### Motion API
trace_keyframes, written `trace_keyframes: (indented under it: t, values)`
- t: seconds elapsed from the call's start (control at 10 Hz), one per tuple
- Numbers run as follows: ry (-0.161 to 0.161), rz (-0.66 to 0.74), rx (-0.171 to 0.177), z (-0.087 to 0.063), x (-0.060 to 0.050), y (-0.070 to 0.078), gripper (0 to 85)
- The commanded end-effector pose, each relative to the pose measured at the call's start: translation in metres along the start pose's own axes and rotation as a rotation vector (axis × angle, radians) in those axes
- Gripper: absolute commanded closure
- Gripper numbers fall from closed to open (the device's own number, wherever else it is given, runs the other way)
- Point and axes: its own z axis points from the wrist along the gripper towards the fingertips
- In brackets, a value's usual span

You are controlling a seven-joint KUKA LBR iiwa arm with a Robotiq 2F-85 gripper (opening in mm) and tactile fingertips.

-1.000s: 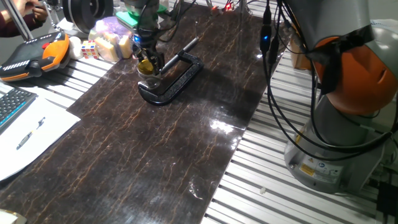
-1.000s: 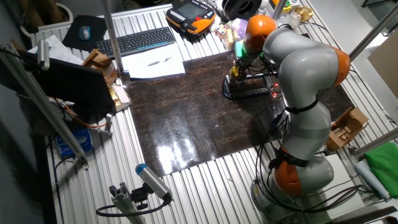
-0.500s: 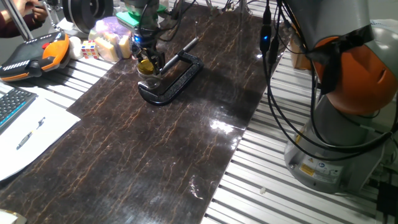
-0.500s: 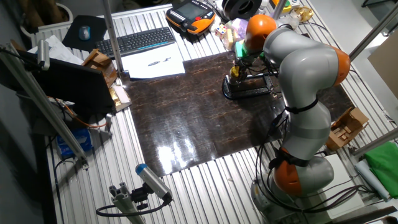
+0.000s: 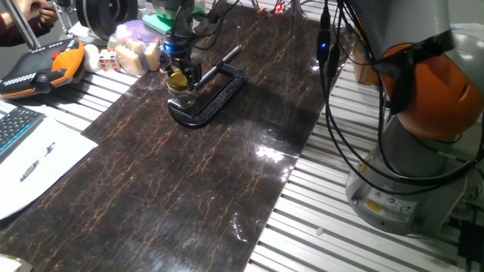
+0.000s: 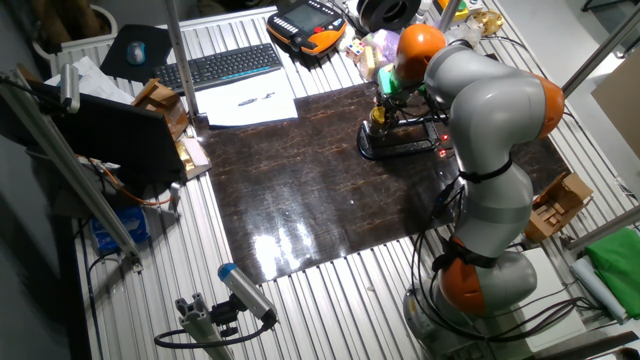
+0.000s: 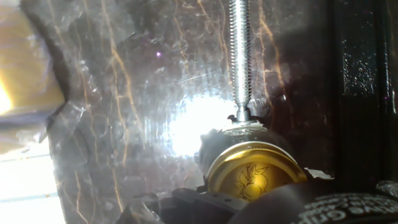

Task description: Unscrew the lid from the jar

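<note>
The small clear jar (image 5: 180,88) stands on the dark marble-patterned board, held in the mouth of a black C-clamp (image 5: 209,95). Its gold-yellow lid (image 5: 178,78) sits on top. My gripper (image 5: 179,73) comes down from above with its fingers on either side of the lid, shut on it. In the hand view the lid (image 7: 255,177) fills the lower middle, with a fruit print on it. The clamp's screw (image 7: 239,56) presses against the jar (image 7: 233,140). Dark fingers (image 7: 348,208) lie along the bottom edge. The other fixed view shows the gripper (image 6: 378,112) over the clamp (image 6: 400,148).
An orange teach pendant (image 5: 45,64), a Rubik's cube and bagged sponges (image 5: 136,49) lie just beyond the board's far left edge. Paper (image 5: 34,162) and a keyboard (image 5: 15,125) are on the left. The arm's base (image 5: 416,128) and cables stand on the right.
The gripper has not shifted on the lid. The jar and the clamp have not moved.
</note>
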Motion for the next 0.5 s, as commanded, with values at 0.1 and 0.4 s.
trace_keyframes:
  t: [0.1,0.4]
  values:
    - [0.000,-0.054,-0.001,-0.0002,0.0000,-0.0001,84.3]
    - [0.002,-0.131,-0.004,-0.0001,0.0001,-0.0001,84.3]
